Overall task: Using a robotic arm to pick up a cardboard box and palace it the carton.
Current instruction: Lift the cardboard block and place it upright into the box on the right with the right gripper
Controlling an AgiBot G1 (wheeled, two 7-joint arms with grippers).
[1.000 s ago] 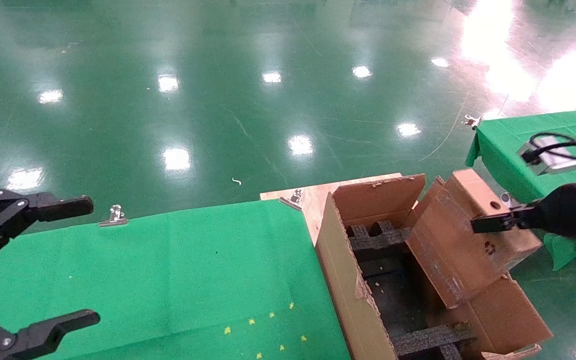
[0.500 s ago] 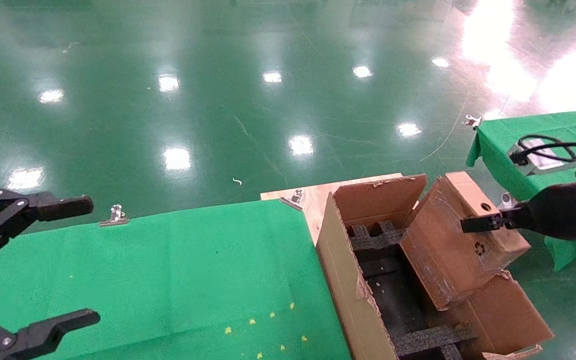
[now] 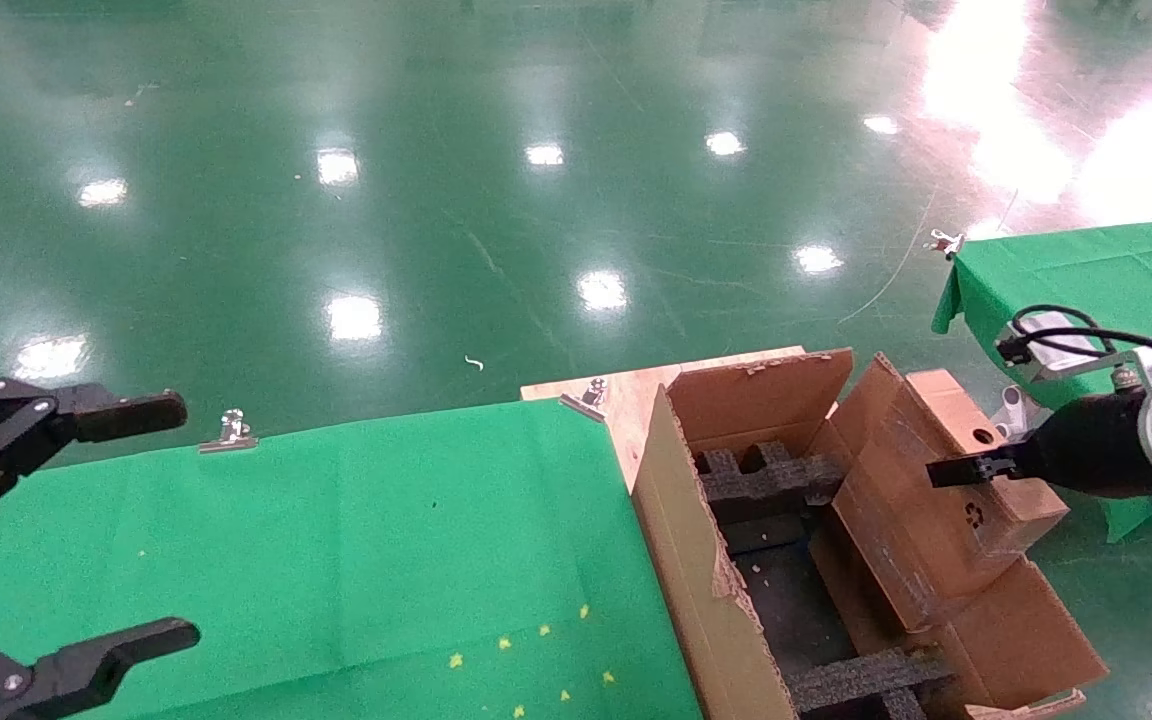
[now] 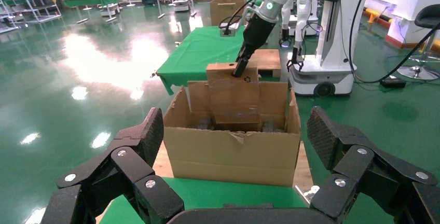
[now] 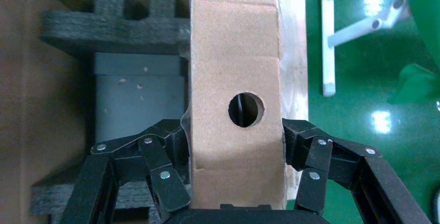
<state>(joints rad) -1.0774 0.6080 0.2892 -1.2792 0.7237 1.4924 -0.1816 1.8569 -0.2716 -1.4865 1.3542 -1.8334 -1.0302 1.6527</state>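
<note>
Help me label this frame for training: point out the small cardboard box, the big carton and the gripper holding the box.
cardboard box (image 3: 921,515): head view, on its broad taped face.
carton (image 3: 701,580): head view, on its near side wall.
right gripper (image 5: 236,159): right wrist view, midway between its fingertips, which clamp the box's narrow edge.

Small matt brown cardboard box (image 3: 946,490), scuffed; large corrugated brown cardboard carton (image 3: 696,560), rough black foam inserts (image 3: 766,478); glossy green floor (image 3: 436,150).

Green tablecloth (image 3: 336,530), metal clip (image 3: 230,431), glossy floor (image 3: 496,200)
</note>
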